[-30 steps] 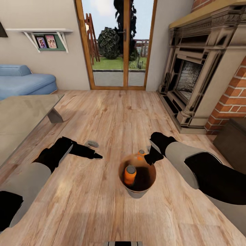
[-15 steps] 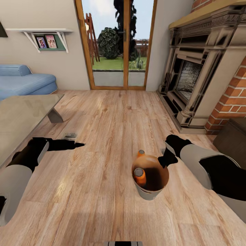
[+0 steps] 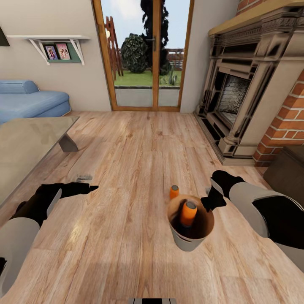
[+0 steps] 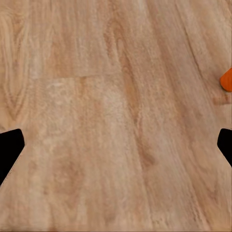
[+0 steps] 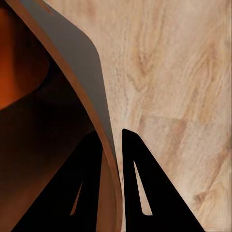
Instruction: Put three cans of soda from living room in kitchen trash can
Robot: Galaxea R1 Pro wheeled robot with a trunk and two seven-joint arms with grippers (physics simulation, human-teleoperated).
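Rightward since earlier goes the trash can, right gripper jaws pinching its rim, one orange can inside; left gripper jaws spread, empty.

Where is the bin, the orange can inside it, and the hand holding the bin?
trash can (image 3: pixel 185 242), head view, grey outer wall.
orange can (image 3: pixel 188 214), head view, its side, inside the bin.
right gripper (image 5: pixel 112 145), right wrist view, clamped on the bin's rim.

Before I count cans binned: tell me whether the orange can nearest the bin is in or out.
In. One orange can leans inside the bin, grey top above the rim. Another orange can shows behind the rim.
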